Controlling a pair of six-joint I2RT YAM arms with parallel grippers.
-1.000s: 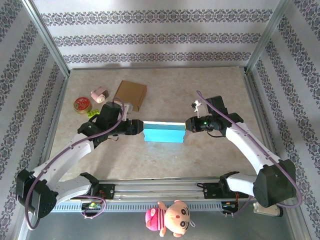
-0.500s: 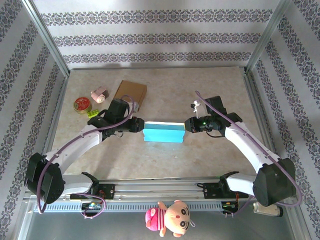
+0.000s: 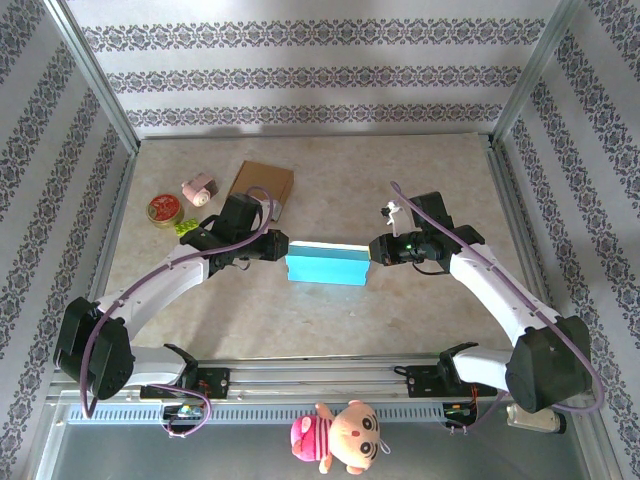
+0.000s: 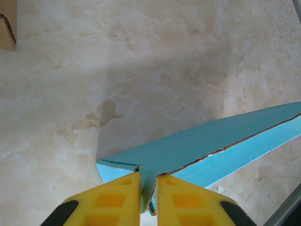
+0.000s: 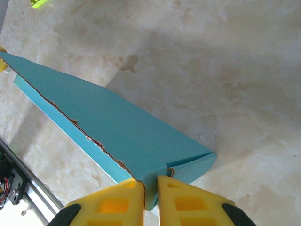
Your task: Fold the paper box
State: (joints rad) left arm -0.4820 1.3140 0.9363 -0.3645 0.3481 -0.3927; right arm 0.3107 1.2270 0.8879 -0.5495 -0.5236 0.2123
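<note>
- A round red tin (image 3: 163, 209) lies well out to the left of the left gripper (image 3: 278, 246), on the far side of that arm's forearm.
- A small pink roll (image 3: 199, 187) sits just beyond the tin, nearer to the left gripper's wrist. A small green scrap (image 3: 184, 228) lies nearer, just beside the arm.
- A flat brown cardboard piece (image 3: 262, 185) lies on the table (image 3: 420, 170) just behind the left gripper's wrist and apart from the fingers. Its corner shows at the upper left of the left wrist view.
- The left gripper's yellow fingers (image 4: 115, 197) are pressed nearly together. They pinch a thin cardboard edge at the left end of the paper box (image 3: 327, 264).
- The teal paper box lies between the two grippers, near the middle of the table. From the left fingers it stretches away to the right, its raw cardboard edge running along the top.
- The right gripper (image 3: 374, 250) meets the box's right end. Its yellow fingers (image 5: 188, 202) are likewise nearly together, nipping the box wall at the corner, and the box runs away from them to the upper left.
- A small white object (image 3: 396, 211) sits just beyond the right gripper, beside its wrist; what it is cannot be told.
</note>
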